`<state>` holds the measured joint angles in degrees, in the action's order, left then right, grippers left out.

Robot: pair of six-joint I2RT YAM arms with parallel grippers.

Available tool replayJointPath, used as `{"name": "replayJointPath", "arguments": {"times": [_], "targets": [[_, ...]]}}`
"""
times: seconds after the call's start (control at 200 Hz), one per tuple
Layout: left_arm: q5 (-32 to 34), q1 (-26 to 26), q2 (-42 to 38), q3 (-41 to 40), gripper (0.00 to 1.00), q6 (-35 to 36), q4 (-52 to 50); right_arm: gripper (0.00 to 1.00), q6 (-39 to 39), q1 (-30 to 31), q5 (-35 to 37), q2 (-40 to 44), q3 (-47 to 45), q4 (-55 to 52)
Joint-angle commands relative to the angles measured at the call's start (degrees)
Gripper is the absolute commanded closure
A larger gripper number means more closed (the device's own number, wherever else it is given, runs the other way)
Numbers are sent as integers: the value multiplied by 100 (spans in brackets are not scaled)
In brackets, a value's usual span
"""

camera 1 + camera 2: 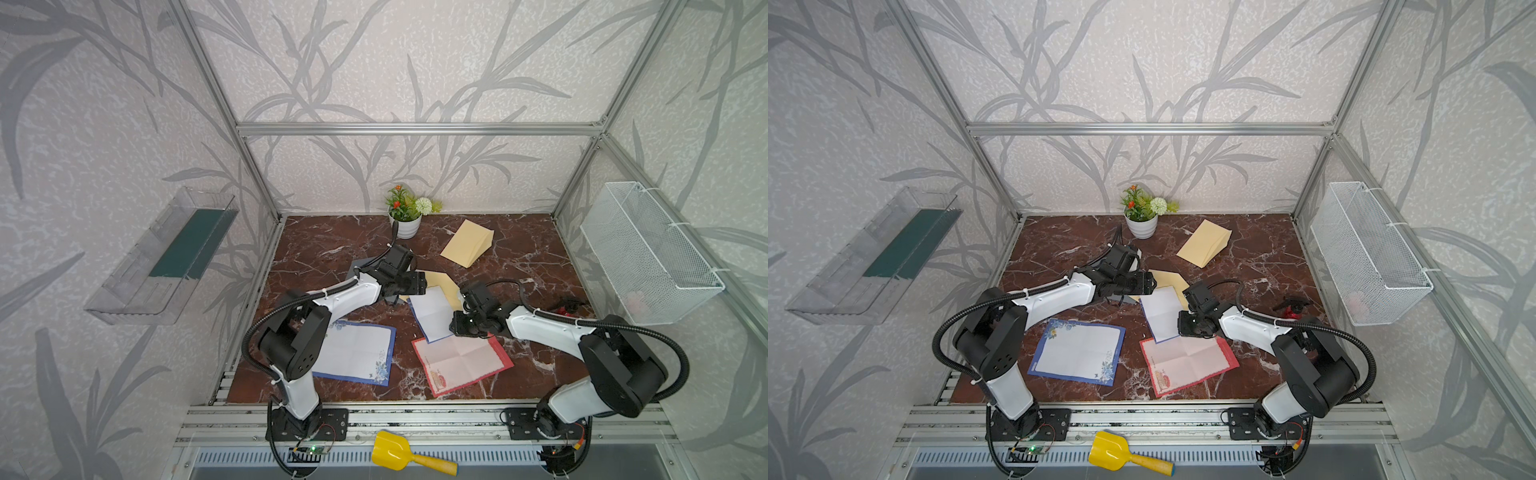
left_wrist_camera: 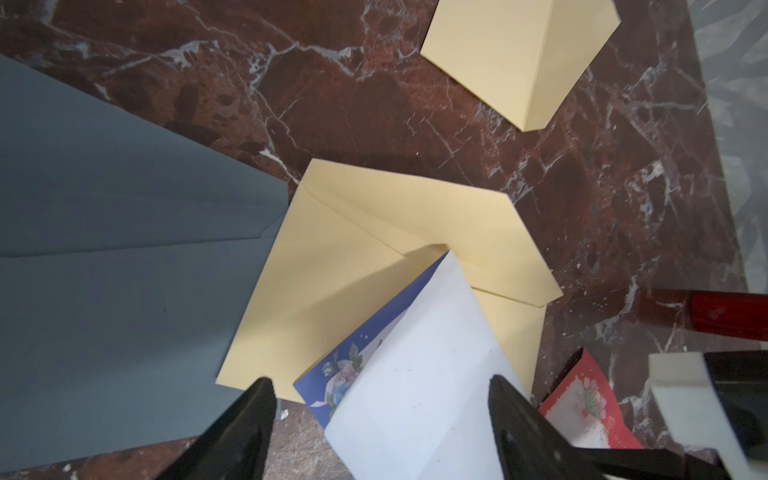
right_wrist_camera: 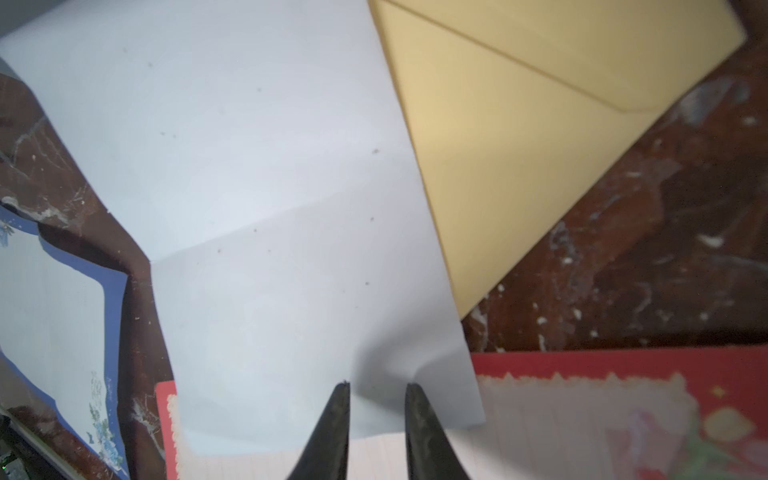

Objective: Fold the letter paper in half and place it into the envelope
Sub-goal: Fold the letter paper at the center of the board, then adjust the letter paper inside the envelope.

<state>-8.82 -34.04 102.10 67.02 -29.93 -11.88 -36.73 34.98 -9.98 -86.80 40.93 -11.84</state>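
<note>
Paper: folded letter paper [image 1: 430, 311] is lying partly over the yellow envelope [image 2: 415, 216].
Handling: light, floppy; we are judging an edge pinch safest.
Left pincer [image 2: 382, 384]: gaping wide.
Right pincer [image 3: 377, 386]: narrow, sitting at the paper's corner; grip unclear.

**Folded letter at the envelope's mouth**

The folded letter paper [image 1: 430, 312], white side up with a blue floral border showing at one edge, lies slanted mid-bench [image 1: 519, 257]. One corner overlaps the cream envelope [image 2: 332, 257], which lies flat with its flap open. Whether that corner is inside is unclear.
</note>
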Motion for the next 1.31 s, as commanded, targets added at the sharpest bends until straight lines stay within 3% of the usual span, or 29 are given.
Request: {"name": "replayJointPath", "arguments": {"times": [0.0, 0.145, 0.28, 0.65, 1.015, 1.3], "targets": [[-69, 133, 132, 211, 21, 307, -304, 75, -25, 9, 178, -90, -59, 61], [-326, 226, 385, 424, 24, 522, -450, 75, 209, 0, 224, -195, -59, 93], [-569, 223, 655, 654, 33, 704, -646, 75, 269, -6, 224, -248, -39, 131], [-678, 221, 1140, 1102, 47, 981, -1159, 75, 461, -55, 237, -214, 21, 116], [-967, 219, 1048, 1034, 67, 1060, -1307, 75, 603, -144, 242, -187, 152, 59], [-1234, 222, 933, 930, 73, 1042, -1363, 75, 650, -176, 224, -240, 328, 90]]}}
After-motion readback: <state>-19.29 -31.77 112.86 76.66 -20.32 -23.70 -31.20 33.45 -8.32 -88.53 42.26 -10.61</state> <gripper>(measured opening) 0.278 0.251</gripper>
